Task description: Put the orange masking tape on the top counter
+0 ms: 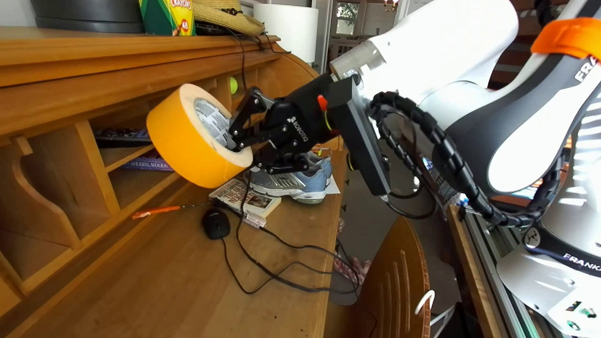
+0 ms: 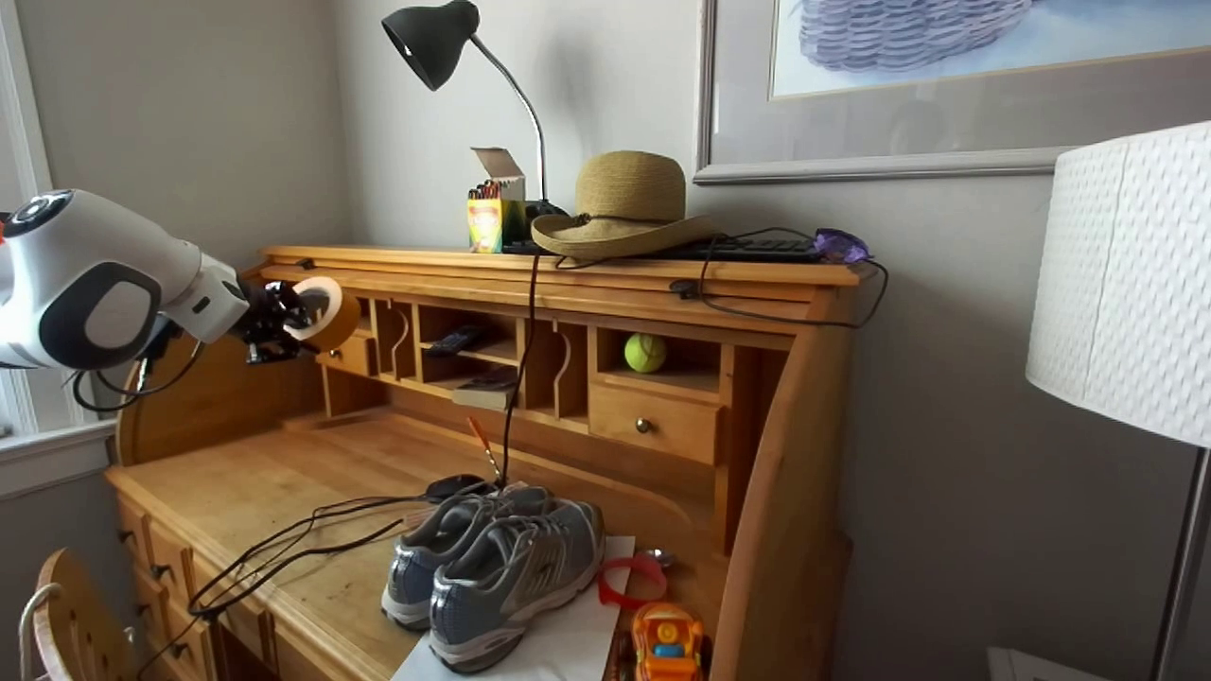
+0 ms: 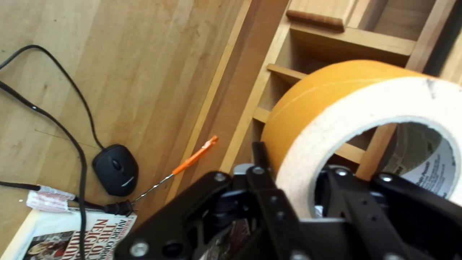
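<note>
The orange masking tape is a wide yellow-orange ring with a pale core. It hangs tilted in the air in front of the hutch's cubbyholes. It also shows in an exterior view and the wrist view. My gripper is shut on the ring's wall, with one finger inside the core and one outside. The gripper also shows in the wrist view; the inner fingertip is partly hidden by the tape. The top counter is the hutch's wooden top. In both exterior views the tape appears below its front edge.
A crayon box, black lamp and straw hat stand on the top counter. Cables hang over its front edge. Below, the desk holds a black mouse, a book, an orange-handled tool and shoes.
</note>
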Robot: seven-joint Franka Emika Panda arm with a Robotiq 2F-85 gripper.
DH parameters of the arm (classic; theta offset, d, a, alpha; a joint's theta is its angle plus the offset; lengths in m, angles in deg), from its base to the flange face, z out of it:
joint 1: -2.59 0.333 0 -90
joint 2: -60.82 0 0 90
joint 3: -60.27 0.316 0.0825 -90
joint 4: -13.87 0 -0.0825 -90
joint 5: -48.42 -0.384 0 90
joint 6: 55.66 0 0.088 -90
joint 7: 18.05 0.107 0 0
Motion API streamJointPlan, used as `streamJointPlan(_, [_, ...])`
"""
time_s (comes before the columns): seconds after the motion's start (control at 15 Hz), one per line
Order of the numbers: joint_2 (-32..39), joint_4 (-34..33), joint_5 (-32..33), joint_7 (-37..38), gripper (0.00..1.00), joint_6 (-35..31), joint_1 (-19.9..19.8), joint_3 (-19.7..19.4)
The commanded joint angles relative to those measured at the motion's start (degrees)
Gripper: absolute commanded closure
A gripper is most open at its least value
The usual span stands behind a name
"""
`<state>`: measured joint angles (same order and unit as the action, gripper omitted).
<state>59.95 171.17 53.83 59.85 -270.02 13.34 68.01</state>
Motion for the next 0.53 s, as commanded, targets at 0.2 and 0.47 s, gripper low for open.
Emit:
streamJointPlan(0.2, [-1.6,0.2,3.2,-1.6,0.93,-9.6,-1.0,-1.6])
streamJointPlan(0.47, [-2.5,0.2,0.3,-3.0,0.93,-15.1,-2.4,-1.9])
